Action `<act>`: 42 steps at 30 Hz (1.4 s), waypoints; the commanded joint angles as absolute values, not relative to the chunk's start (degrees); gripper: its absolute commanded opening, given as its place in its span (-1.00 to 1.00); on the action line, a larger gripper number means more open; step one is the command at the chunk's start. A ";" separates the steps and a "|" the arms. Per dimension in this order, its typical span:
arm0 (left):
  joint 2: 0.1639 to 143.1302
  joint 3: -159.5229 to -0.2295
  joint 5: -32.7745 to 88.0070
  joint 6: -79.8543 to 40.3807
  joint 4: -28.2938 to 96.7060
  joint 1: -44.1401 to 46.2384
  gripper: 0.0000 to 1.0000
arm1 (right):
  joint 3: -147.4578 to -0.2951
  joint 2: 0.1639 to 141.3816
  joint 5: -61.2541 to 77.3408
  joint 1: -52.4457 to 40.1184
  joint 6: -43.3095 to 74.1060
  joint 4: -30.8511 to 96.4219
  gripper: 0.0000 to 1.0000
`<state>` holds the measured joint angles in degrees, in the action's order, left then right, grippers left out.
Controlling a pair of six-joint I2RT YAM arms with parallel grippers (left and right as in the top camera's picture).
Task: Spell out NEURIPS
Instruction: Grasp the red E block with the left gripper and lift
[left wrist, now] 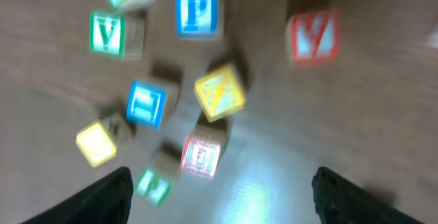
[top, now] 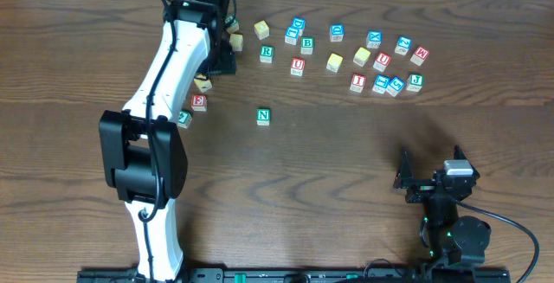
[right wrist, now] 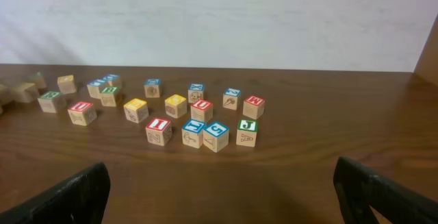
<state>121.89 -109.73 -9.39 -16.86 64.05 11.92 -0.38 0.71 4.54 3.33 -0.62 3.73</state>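
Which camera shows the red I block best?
The right wrist view: the I block sits near and sharp, its letter easy to read. Overhead shows it too, but tiny. The left wrist view is blurred, and I can't find it there.

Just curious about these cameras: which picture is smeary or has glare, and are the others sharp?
Left wrist view: smeared throughout, even the blue P cube is soft, and pale glare sits on the table. Right wrist view: sharp and evenly lit; the green J cube reads clearly. Overhead view: crisp, the green N cube plain.
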 commanded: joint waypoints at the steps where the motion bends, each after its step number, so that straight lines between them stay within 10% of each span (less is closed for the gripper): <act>1: 121.71 -109.67 -10.11 -14.72 67.79 12.10 0.58 | -0.32 0.38 4.84 3.66 -0.08 3.92 0.99; 42: 121.73 -89.67 -0.62 -9.28 47.59 6.55 0.11 | -0.32 0.38 4.84 3.66 -0.08 3.92 0.99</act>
<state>121.89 -90.26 -0.32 -9.06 47.81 6.79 -0.38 0.71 4.54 3.31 -0.62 3.70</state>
